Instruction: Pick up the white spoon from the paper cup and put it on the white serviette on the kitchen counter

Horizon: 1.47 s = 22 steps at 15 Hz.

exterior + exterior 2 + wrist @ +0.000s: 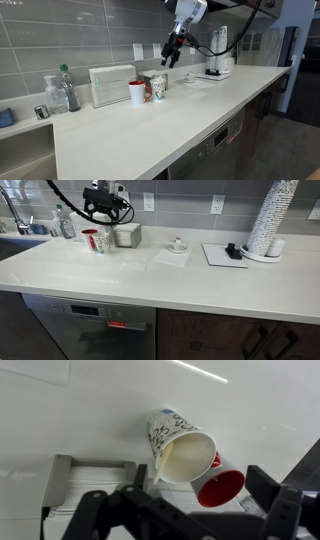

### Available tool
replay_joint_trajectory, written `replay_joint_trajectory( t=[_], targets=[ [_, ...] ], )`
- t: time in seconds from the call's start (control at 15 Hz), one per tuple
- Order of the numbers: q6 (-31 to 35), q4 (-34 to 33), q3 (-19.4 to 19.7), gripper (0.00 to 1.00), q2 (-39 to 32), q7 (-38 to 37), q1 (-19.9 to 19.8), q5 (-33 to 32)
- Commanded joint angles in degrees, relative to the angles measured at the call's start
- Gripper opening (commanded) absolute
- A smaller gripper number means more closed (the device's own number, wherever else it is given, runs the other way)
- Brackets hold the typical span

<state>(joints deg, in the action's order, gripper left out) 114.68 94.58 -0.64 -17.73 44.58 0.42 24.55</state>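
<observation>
The paper cup (pixel 178 440) with a black and green print stands on the kitchen counter (pixel 70 410), touching a red cup (pixel 222 485). The white spoon (pixel 158 463) leans inside the paper cup against its rim. My gripper (pixel 185 510) is open and empty, hanging above both cups. In both exterior views the gripper (pixel 172 55) (pixel 106 212) is well above the paper cup (pixel 159 87) (pixel 102 243). The white serviette (pixel 168 259) lies flat on the counter some way from the cups, with a small object on it.
A white ridged box (pixel 112 85) stands behind the cups. A bottle (pixel 68 88) and a sink tap (pixel 15 210) are at one end. A white tray (pixel 225 255) and a tall stack of cups (pixel 272 220) are past the serviette. The wall is tiled.
</observation>
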Motion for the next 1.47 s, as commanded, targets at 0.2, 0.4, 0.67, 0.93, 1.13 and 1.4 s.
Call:
replay_joint_trajectory(
  t=[0.2, 0.4, 0.67, 0.93, 1.13, 1.4],
  targets=[
    [0.03, -3.87, -3.15, 1.0, -3.9, 0.15, -3.13, -0.18],
    [0.02, -4.43, -3.3, 1.0, -4.08, 0.15, -3.19, -0.13],
    [-4.24, -7.89, -5.76, 1.0, -7.17, 4.96, -5.8, 4.76],
    [-6.94, -10.79, -6.2, 1.0, -10.06, 5.54, -6.61, 4.21],
    [-7.51, -12.78, -6.67, 1.0, -12.35, 5.64, -6.99, 4.25],
    [-8.05, -15.47, -7.43, 1.0, -15.06, 5.03, -7.06, 4.06]
  ],
)
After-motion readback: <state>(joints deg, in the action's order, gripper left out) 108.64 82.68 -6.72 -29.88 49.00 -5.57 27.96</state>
